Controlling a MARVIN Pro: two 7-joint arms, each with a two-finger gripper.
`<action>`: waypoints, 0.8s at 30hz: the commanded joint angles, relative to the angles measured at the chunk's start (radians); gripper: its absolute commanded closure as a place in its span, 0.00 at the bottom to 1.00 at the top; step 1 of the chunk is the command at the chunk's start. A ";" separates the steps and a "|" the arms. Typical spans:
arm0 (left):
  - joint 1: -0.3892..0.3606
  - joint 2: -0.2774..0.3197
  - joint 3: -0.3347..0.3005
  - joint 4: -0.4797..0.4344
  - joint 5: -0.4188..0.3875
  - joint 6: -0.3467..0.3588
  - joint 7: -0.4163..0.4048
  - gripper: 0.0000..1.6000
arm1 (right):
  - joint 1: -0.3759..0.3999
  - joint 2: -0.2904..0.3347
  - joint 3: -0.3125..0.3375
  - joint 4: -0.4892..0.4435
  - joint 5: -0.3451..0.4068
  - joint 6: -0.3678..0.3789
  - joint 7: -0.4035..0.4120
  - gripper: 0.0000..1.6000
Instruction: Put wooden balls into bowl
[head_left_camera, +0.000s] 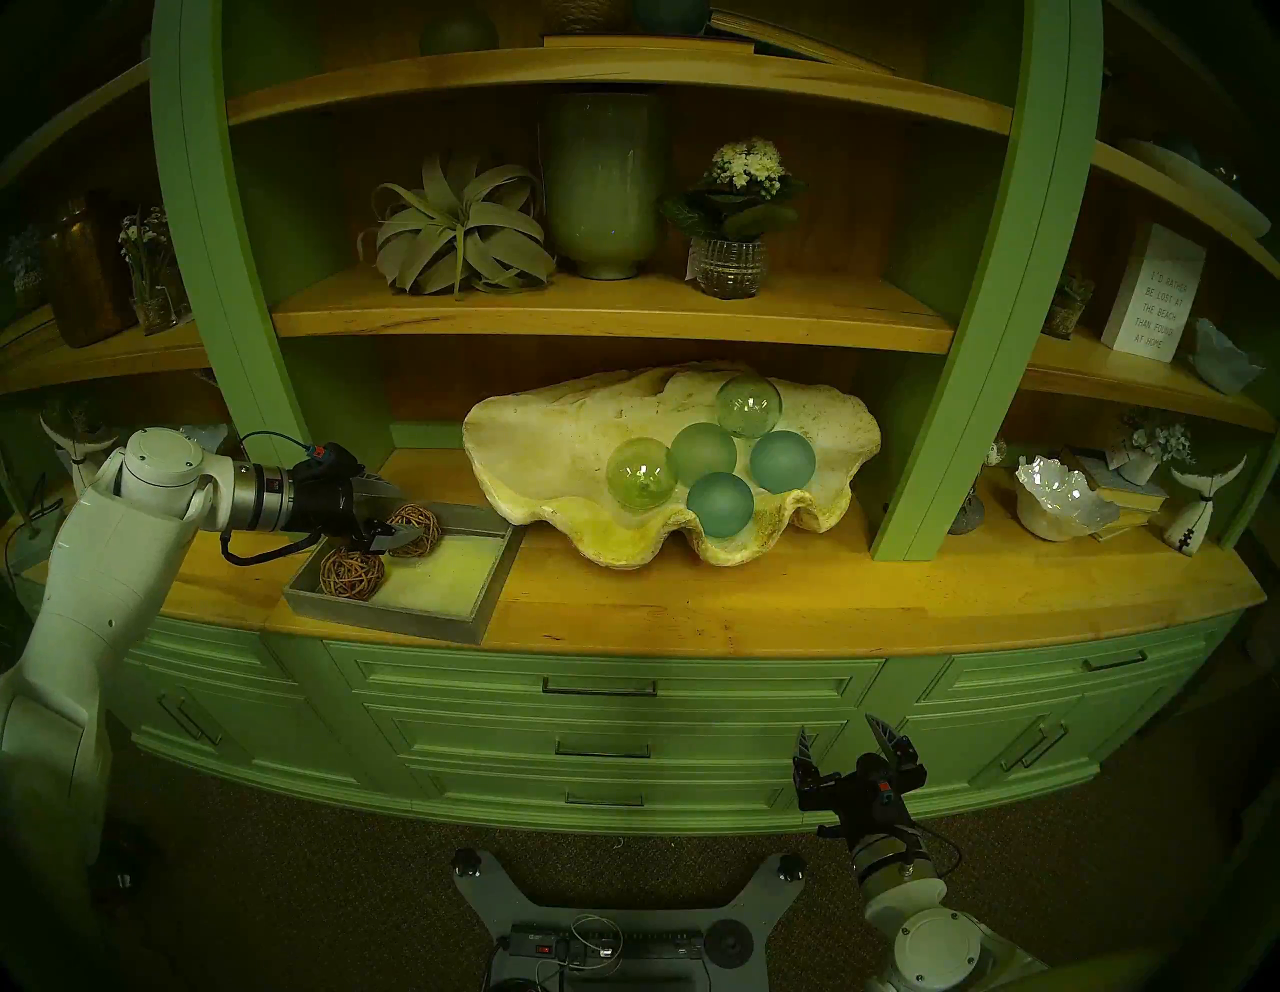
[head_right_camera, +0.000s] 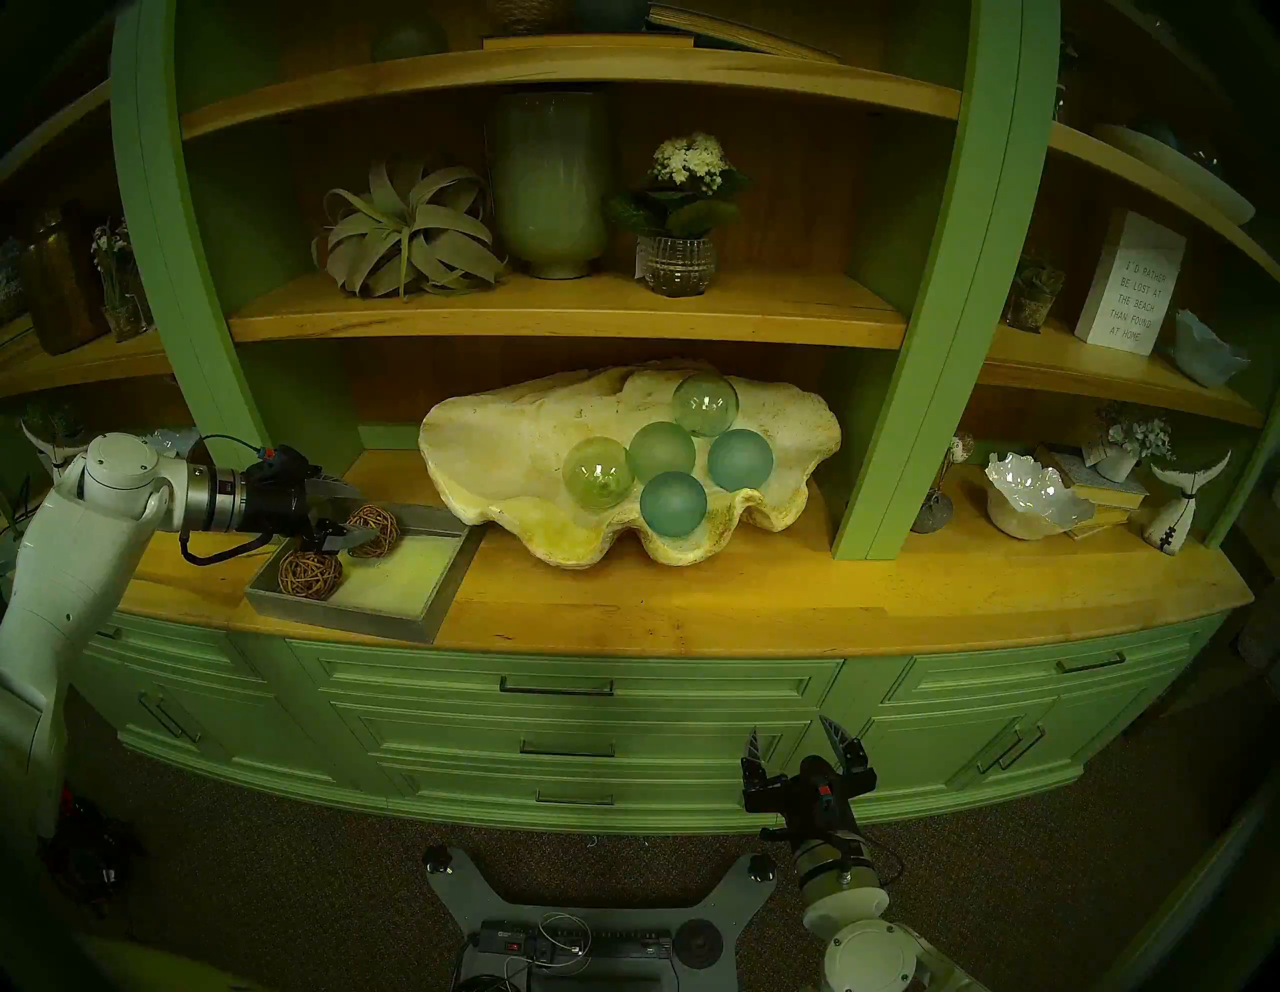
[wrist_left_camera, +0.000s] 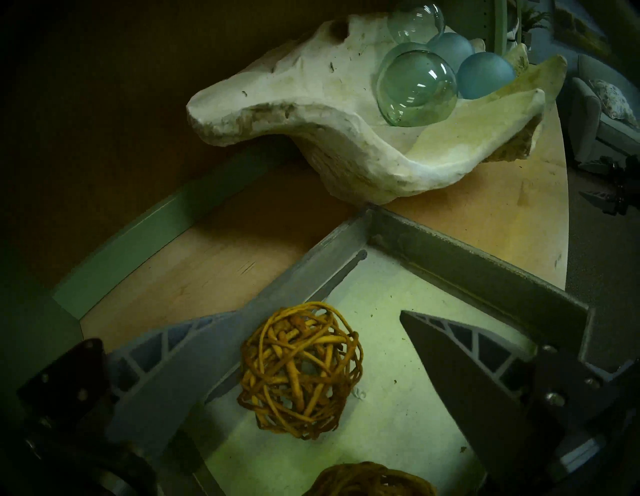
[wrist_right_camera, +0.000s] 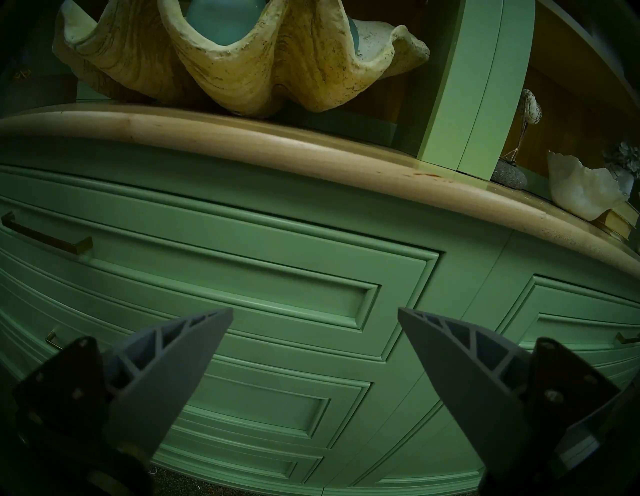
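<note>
Green drawer fronts (wrist_right_camera: 277, 277) stood above the carpeted floor, and before them the right gripper (head_left_camera: 848, 745) hung with its jaws spread wide and nothing between them, well below the wooden counter (head_left_camera: 762, 596). On that counter's left end sat a square grey tray (head_left_camera: 443, 620), and both woven balls lay inside it. The near ball (head_left_camera: 351, 573) rested in the tray's front left corner, untouched. The far ball (head_left_camera: 414, 530) sat toward the back, and the left gripper (head_left_camera: 398, 516) reached in from the left with its fingers fully apart, one on each side of this ball. In the left wrist view the far ball (wrist_left_camera: 300, 370) lay between the two fingers, closer to the left finger (wrist_left_camera: 180, 374); whether that finger touched it could not be told, and the right finger (wrist_left_camera: 460, 381) stood clear of it. Nothing was gripped. Just beyond the tray's right corner stood the big clam shell (head_left_camera: 554, 443), holding five glass spheres (head_left_camera: 720, 504) in green and blue and no woven balls.
</note>
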 joint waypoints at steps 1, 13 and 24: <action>0.039 0.030 -0.055 -0.024 -0.021 -0.006 0.037 0.00 | 0.002 0.002 0.004 -0.033 0.000 -0.004 -0.001 0.00; -0.060 -0.025 0.000 0.046 0.039 -0.044 0.081 0.00 | 0.003 0.001 0.003 -0.031 -0.001 -0.005 -0.001 0.00; -0.126 -0.074 0.018 0.113 0.071 -0.059 0.068 0.00 | 0.004 0.001 0.003 -0.030 -0.001 -0.005 -0.001 0.00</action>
